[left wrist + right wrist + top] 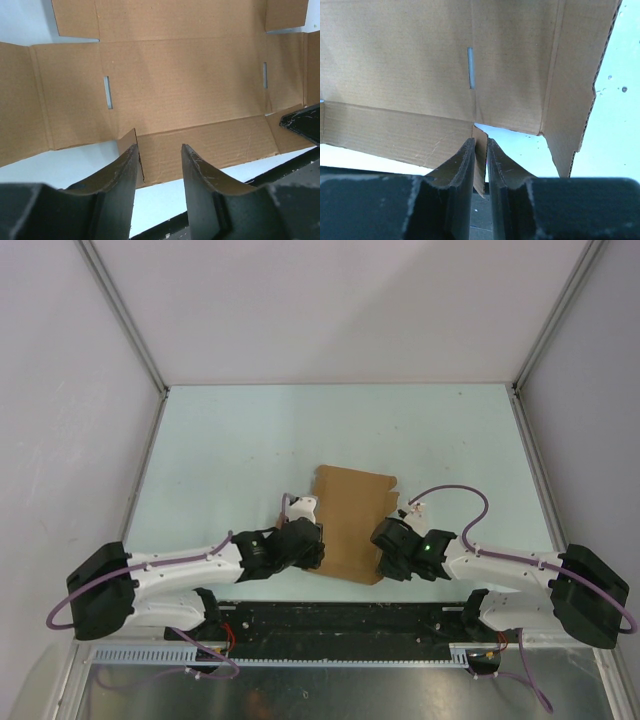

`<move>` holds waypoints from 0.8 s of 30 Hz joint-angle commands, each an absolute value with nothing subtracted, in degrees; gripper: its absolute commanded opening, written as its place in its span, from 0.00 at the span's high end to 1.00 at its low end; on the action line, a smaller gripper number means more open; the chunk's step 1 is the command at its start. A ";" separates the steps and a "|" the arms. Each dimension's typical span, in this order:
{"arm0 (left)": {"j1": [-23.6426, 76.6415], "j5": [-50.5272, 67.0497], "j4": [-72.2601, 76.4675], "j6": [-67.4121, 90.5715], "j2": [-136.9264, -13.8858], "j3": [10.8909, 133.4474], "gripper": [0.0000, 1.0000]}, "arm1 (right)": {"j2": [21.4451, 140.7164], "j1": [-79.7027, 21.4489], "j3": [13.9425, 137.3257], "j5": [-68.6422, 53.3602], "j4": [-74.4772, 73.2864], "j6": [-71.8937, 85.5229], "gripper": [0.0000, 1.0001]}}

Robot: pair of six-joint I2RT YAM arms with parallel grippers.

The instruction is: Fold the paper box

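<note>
The paper box (352, 520) is a flat brown die-cut cardboard sheet with flaps and slots, lying near the table's front middle. My left gripper (314, 544) is at its near left corner. In the left wrist view the left gripper (159, 148) is open; the sheet (185, 85) lies beyond it, and a small raised tab (129, 139) stands against the left finger. My right gripper (384, 550) is at the near right corner. In the right wrist view the right gripper (480, 141) is shut on a small upright corner tab (480, 136) of the sheet (405, 65).
The black base rail (330, 618) runs just in front of the sheet's near edge. White enclosure walls with metal posts (120, 310) surround the pale blue table (240, 440). Purple cables (462, 492) loop over both arms.
</note>
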State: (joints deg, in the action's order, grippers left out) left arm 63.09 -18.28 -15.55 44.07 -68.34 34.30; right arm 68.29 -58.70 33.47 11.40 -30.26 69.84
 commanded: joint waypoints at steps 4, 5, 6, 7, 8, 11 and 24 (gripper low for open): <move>63.89 -17.93 -15.03 44.56 -70.49 36.47 0.61 | 67.67 -58.89 35.33 13.27 -30.67 69.70 0.79; 64.16 -17.93 -15.03 44.56 -71.18 36.56 0.62 | 67.68 -58.89 35.42 13.27 -30.67 69.70 0.79; 64.25 -18.02 -14.94 44.65 -71.37 36.56 0.63 | 67.59 -58.89 35.42 13.27 -30.67 69.70 0.79; 64.42 -17.93 -15.03 44.74 -71.63 36.56 0.63 | 67.59 -58.89 35.42 13.27 -30.67 69.70 0.79; 64.60 -17.93 -15.03 44.74 -72.07 36.56 0.63 | 67.67 -58.89 35.33 13.27 -30.76 69.70 0.79; 65.04 -17.84 -15.03 45.09 -72.60 36.39 0.63 | 67.68 -58.97 35.42 13.27 -30.76 69.70 0.79; 66.53 -18.02 -15.03 45.53 -74.09 36.74 0.69 | 67.50 -58.89 35.33 13.27 -30.85 69.79 0.79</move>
State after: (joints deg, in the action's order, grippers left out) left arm 65.63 -17.80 -15.53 44.21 -73.63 34.33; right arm 68.29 -58.70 33.47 11.40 -30.33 69.82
